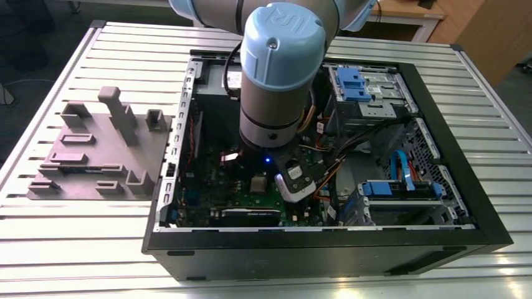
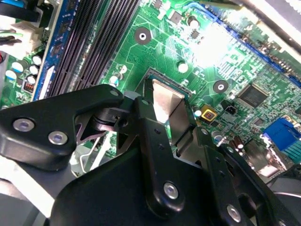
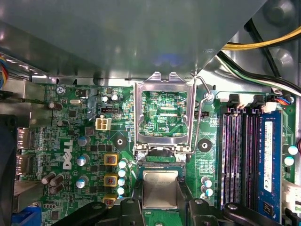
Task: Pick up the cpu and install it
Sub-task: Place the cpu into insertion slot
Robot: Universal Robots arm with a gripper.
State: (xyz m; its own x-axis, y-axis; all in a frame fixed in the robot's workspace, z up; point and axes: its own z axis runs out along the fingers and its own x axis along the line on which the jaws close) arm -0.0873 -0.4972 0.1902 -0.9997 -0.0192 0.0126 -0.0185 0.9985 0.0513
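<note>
You have a slatted metal table [image 1: 66, 249] with an open black computer case [image 1: 332, 249] lying on it. The arm [image 1: 278, 75] reaches straight down into the case. On the exterior view's left, well apart from the case's inside, the grey plastic fixture [image 1: 91, 162] with its upright blocks stands on the table.

Inside the case, in both wrist views, you are looking at the green motherboard [image 3: 80, 141]. The long dark memory slots [image 3: 240, 155] run beside the socket area. The socket's metal load plate [image 3: 139, 117] is swung open, so you see the board through its square window, and its thin wire lever [image 3: 202, 108] stands along one side.

Your gripper [image 3: 161, 194] hangs just beside that open plate, low over the board. In the second wrist view its black fingers [image 2: 149, 136] stand either side of a silver plate with no gap showing against its edges. The gripper is clamped on the cpu [image 3: 160, 186].

The cpu lies flat, silver top up, in the first wrist view, between the fingers and right over the socket next to the plate's hinge. In the second wrist view the cpu [image 2: 164, 101] sits within the socket's dark frame. You cannot tell whether it is fully seated or held just above the contacts.
</note>
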